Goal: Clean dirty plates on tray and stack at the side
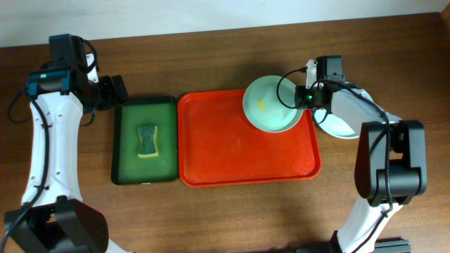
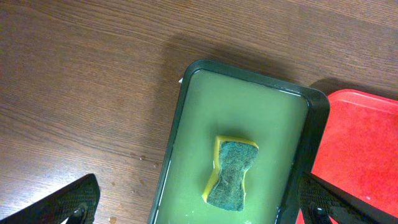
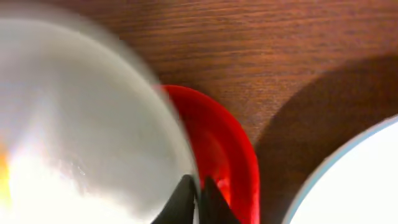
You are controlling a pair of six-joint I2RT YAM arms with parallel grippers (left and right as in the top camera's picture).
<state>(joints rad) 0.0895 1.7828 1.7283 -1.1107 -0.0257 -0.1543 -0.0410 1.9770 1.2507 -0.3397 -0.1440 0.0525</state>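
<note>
A pale mint plate (image 1: 269, 105) with a yellow smear is held tilted over the far right corner of the red-orange tray (image 1: 232, 151). My right gripper (image 1: 304, 98) is shut on its right rim; in the right wrist view the fingers (image 3: 198, 198) pinch the plate's edge (image 3: 93, 124) above the tray's corner (image 3: 227, 149). Another plate (image 1: 342, 126) lies on the table right of the tray, partly under my right arm; its rim also shows in the right wrist view (image 3: 354, 180). My left gripper (image 2: 199, 202) is open above the green tray. A third plate is out of view.
A dark green tray (image 1: 144, 140) with a plain green bottom and a yellow-green sponge (image 1: 146, 140) lies left of the red tray; it also shows in the left wrist view (image 2: 249, 93) with the sponge (image 2: 231, 174). Bare wooden table surrounds both trays.
</note>
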